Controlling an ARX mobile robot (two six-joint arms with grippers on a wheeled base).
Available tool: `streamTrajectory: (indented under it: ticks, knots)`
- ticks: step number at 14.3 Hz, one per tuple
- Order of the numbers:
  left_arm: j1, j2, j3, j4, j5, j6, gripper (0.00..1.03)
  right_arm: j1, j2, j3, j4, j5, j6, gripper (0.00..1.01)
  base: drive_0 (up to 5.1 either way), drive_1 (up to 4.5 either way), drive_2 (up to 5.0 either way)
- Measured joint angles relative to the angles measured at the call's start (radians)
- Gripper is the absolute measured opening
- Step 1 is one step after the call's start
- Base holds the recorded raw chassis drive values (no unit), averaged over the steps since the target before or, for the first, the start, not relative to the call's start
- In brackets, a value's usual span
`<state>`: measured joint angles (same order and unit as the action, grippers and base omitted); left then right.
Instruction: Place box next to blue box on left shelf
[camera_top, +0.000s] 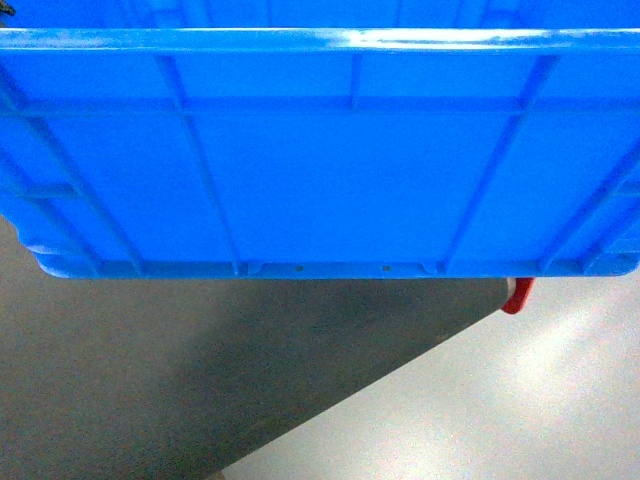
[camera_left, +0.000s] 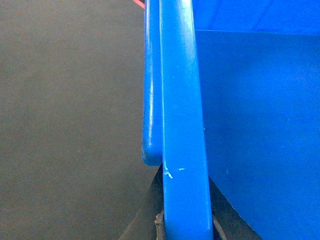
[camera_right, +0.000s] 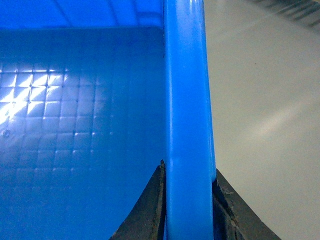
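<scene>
Box: a big bright blue crate, the box (camera_top: 330, 180), fills nearly the whole head view, its ribbed near wall facing the camera and its thick rim running across the top.
Where it is: held up off the grey floor (camera_top: 420, 400), which shows below its base edge; a dark covering lies on the floor at the near left.
Head view only: the small notches along the base edge, and a bit of red part (camera_top: 518, 295) peeping out under the box's right corner. Neither gripper shows here.
Left gripper: the left gripper (camera_left: 186, 227) is seen only in its own wrist view, at the near bottom edge, with a dark finger on each side of the box (camera_left: 182, 125) rim. It is clamped on that rim.
Left wrist view only: a rounded blue lip hanging outside the rim on the left, and a thin red line at the far top edge.
Right gripper: the right gripper (camera_right: 189, 210) likewise straddles the rim of the box (camera_right: 187, 100), dark fingers pressed to both faces, closed tight on it.
Right wrist view only: the box's inner bottom, a grid of small squares catching light on the left, and pale floor to the right.
Left shelf: not visible in any view.
</scene>
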<state>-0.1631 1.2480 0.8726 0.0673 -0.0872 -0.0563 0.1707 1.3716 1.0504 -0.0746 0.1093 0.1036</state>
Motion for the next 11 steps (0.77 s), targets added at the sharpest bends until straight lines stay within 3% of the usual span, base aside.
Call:
streamTrajectory:
  ticks: [11]
  knots:
    - [0.0,0.0,0.0,-0.001,0.0,0.0,0.06,0.0,0.0,0.0,0.0,0.0,0.0,0.18,-1.7,-1.73,-1.7]
